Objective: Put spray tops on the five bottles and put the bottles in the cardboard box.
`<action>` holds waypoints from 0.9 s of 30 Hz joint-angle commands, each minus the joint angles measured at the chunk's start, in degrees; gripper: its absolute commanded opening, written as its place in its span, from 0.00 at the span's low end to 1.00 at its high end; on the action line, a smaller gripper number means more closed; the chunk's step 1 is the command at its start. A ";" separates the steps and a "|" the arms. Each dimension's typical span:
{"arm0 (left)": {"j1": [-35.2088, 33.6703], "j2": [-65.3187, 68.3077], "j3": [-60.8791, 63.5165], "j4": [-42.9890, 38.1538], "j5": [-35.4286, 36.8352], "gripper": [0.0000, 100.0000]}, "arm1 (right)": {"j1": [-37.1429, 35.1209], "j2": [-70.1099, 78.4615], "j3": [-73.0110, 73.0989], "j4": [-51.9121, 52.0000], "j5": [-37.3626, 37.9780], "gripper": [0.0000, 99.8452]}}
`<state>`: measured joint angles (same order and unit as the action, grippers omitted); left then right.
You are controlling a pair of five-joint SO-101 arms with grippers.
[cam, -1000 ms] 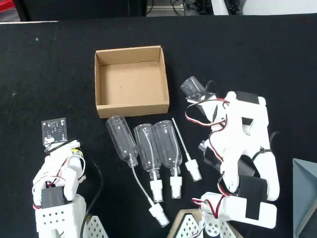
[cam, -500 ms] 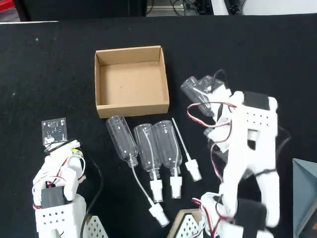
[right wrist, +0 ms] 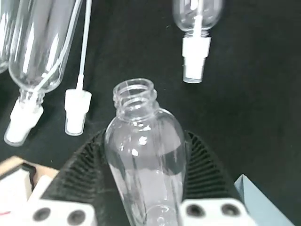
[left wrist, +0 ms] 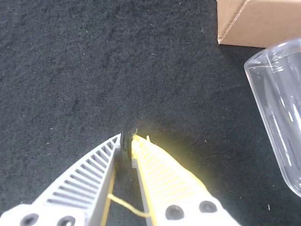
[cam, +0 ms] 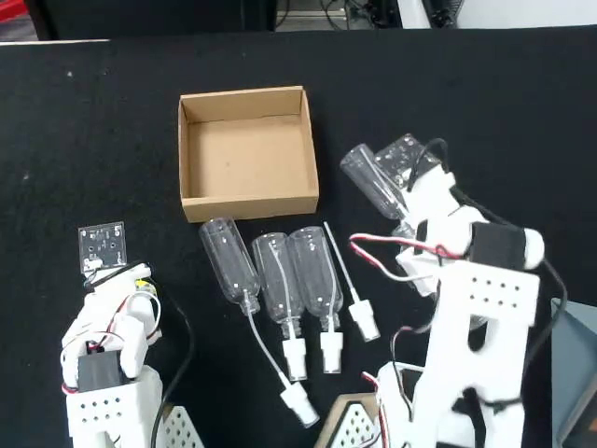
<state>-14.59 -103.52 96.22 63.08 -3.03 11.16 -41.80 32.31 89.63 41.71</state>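
Observation:
In the right wrist view my right gripper point(right wrist: 143, 141) is shut on a clear bottle point(right wrist: 143, 150) with an open neck and no spray top. Seen from above, that bottle point(cam: 371, 177) hangs right of the cardboard box point(cam: 250, 203), at the end of the right arm point(cam: 485, 280). Three clear bottles point(cam: 277, 271) lie side by side in front of the box, spray tops at their necks; the leftmost top point(cam: 299, 401) is pulled out on its tube. A loose spray top point(cam: 364, 319) lies beside them. Another capped bottle point(right wrist: 196, 19) lies beyond the held one. My left gripper point(left wrist: 126, 139) rests shut on the cloth.
The table is covered in black cloth point(cam: 93, 140). A grey-blue object point(cam: 574, 373) stands at the right edge. The box corner point(left wrist: 263, 21) and one bottle point(left wrist: 280, 108) lie ahead of the left gripper. The arm bases take up the front edge.
The right arm has unfolded and risen, carrying the bottle slightly right. The left arm and the bottles on the table have not moved.

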 commanded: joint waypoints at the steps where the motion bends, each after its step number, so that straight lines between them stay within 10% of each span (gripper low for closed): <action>1: -0.57 -0.44 1.27 -1.41 0.18 0.03 | 0.79 -4.53 0.04 -1.67 -3.43 0.06; 27: -0.57 -0.44 1.27 -1.41 0.18 0.03 | 0.70 -34.95 29.23 -25.67 -17.05 0.06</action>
<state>-14.59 -103.52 96.22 63.08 -3.03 11.08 -72.40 60.53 67.47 27.03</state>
